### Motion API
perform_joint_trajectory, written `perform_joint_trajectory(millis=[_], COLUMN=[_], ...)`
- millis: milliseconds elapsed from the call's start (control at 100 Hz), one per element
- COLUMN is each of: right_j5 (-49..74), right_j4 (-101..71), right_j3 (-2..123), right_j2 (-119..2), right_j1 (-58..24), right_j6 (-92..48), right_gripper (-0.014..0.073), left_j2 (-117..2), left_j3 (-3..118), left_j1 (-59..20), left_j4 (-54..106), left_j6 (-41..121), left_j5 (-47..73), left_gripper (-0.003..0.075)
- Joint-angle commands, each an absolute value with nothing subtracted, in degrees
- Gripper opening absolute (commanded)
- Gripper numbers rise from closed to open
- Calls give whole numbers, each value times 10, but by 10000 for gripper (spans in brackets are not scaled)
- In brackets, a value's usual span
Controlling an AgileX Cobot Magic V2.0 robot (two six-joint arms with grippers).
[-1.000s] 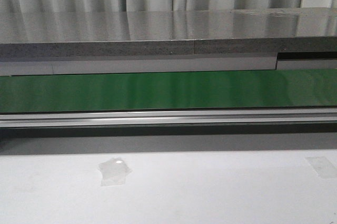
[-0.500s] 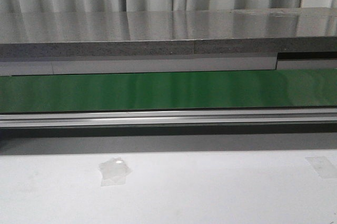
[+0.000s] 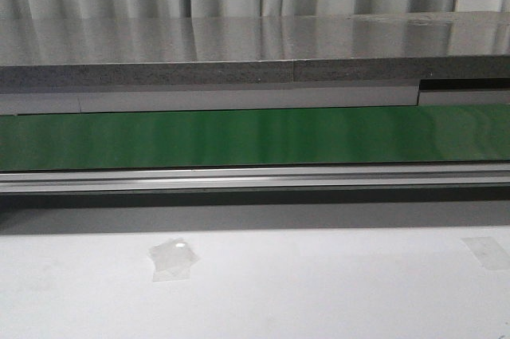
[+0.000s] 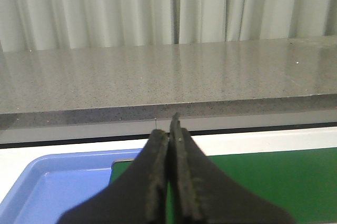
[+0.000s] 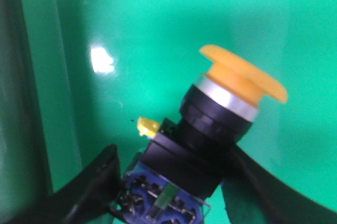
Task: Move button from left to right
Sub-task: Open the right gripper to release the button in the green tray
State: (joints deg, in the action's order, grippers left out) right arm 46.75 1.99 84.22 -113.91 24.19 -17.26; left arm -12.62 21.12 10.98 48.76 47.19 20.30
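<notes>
Yellow-orange mushroom head, silver collar, black body: the button [image 5: 210, 129] sits between the right hand's open fingers; left hand [image 4: 169, 182] closed, empty.

Left hand [image 4: 169, 182] with black, wedge-shaped, rough-edged fingers, right hand [image 5: 168, 192] with smooth black fingers [image 5: 89, 187]

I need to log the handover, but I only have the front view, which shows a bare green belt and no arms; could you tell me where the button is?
Observer: The button sits between the right gripper fingers, above the green belt.
Operator: Thank you. Which way does its head point?
Observer: The yellow head is tilted, pointing away from the fingers.
Operator: And the left arm, please?
Observer: The left gripper is shut and empty, with a blue tray to its left, beside the belt.
</notes>
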Motion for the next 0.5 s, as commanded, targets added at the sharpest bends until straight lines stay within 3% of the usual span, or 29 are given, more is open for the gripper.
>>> perform_joint_trajectory(millis=[0, 80, 490], right_j5=[459, 459, 465], right_j4=[20, 20, 7], right_j3=[860, 860, 876], right_j2=[-1107, -1107, -1100], right_j1=[244, 244, 244], right_j6=[-180, -180, -180], right_gripper=[479, 512, 507], left_j2=[-131, -131, -131], left_j3=[226, 226, 226], left_j1=[106, 106, 106], left_j4=[505, 505, 505], left_j6=[472, 472, 472], left_j5=[173, 173, 173], left_gripper=[-20, -20, -20])
